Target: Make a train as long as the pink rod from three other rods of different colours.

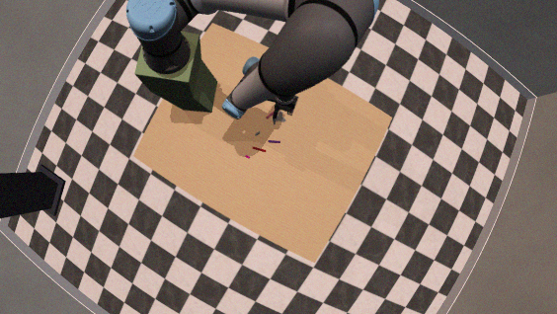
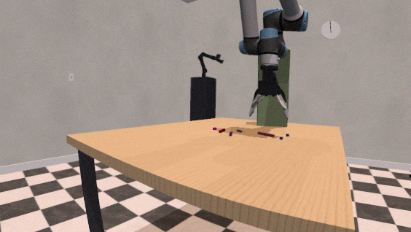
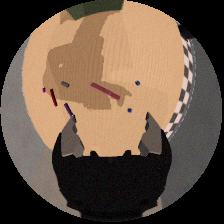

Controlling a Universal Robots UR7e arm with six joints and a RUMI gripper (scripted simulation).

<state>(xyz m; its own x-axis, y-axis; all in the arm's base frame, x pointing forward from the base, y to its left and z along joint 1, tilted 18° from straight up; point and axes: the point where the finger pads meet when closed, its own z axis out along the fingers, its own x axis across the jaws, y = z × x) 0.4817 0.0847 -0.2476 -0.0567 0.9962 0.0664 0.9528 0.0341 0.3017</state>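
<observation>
The pink rod (image 1: 270,115) (image 2: 266,134) (image 3: 105,91) lies flat, partly hidden by the gripper in the top view. A grey rod (image 1: 257,133) (image 2: 239,130) (image 3: 65,84), a purple rod (image 1: 274,141) (image 2: 230,133) (image 3: 68,109), a red rod (image 1: 259,149) (image 2: 221,130) (image 3: 53,97) and a magenta rod (image 1: 248,157) (image 2: 214,128) (image 3: 44,90) lie apart from one another to one side of it. Two blue rods, one (image 2: 287,135) (image 3: 138,83) and another (image 2: 281,138) (image 3: 129,110), lie separately beyond its other end. My gripper (image 2: 269,116) (image 3: 110,114) is open and empty, above the table near the pink rod.
The wooden table (image 1: 296,212) (image 2: 204,164) carries all the rods. The green arm base (image 1: 178,84) (image 2: 273,109) stands at the table's far side. The arm's shadow falls across the rods. A black stand (image 2: 202,98) is behind the table.
</observation>
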